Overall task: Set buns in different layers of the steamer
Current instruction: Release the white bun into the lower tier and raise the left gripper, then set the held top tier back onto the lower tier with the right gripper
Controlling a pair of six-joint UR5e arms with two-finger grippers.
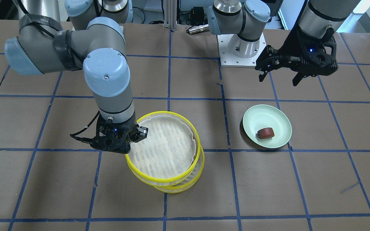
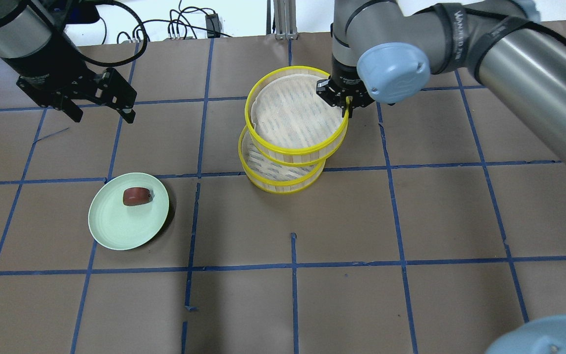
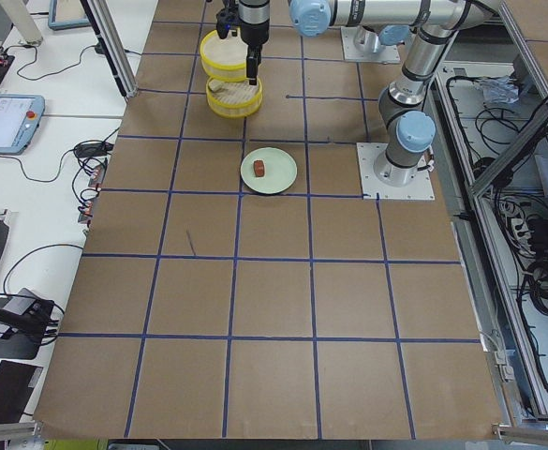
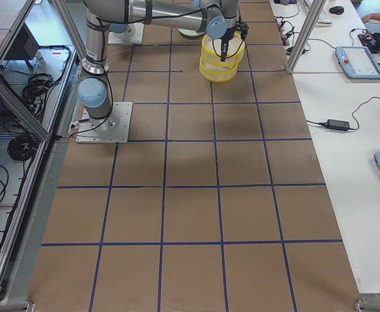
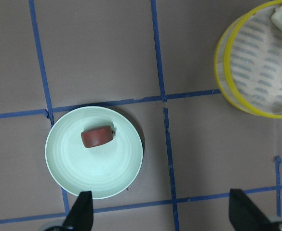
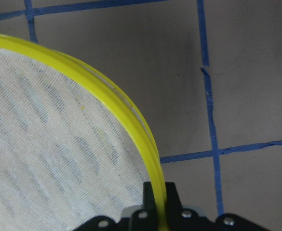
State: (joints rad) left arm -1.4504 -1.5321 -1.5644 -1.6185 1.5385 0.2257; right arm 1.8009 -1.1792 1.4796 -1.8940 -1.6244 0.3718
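My right gripper (image 2: 347, 105) is shut on the yellow rim of the upper steamer layer (image 2: 283, 69). It holds that layer offset over the lower layer (image 2: 283, 191), which stands on the table. The grip shows close up in the right wrist view (image 6: 159, 192). The upper layer's mesh is bare. The white bun (image 5: 280, 17) lies in the lower layer, partly hidden under the upper one. The reddish-brown bun (image 2: 135, 195) sits on the pale green plate (image 2: 121, 231). My left gripper (image 2: 102, 117) is open and empty, raised beyond the plate.
The table is brown paper with a blue tape grid. The left arm's white base plate (image 1: 241, 48) is at the robot's side of the table. The right arm's large elbow (image 1: 106, 72) hangs over the table beside the steamer.
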